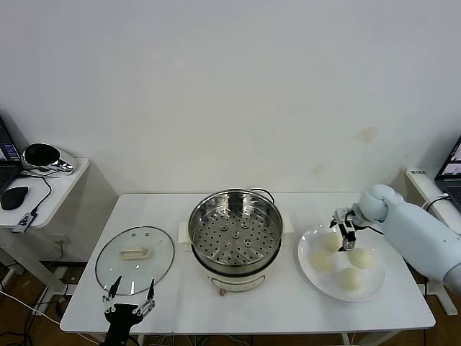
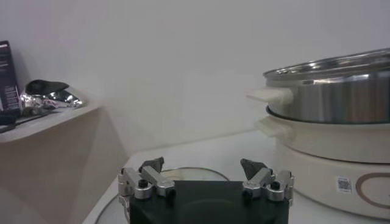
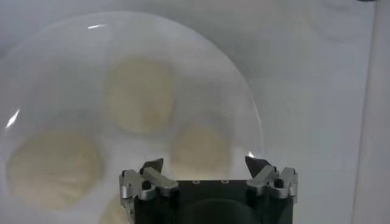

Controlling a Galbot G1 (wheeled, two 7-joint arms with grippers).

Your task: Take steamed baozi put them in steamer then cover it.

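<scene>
Baozi, four on the white plate right of the empty steamer; right gripper straddles one, fingers apart, nothing gripped. Pick-up step; next: close and lift. Left gripper waits wide by the cover.

We find no legible text anywhere; the only marking is a small square code label on the white base of the steamer, too fine to read.

Head camera overlooks the table; wrist cameras sit close, sharing it
</scene>
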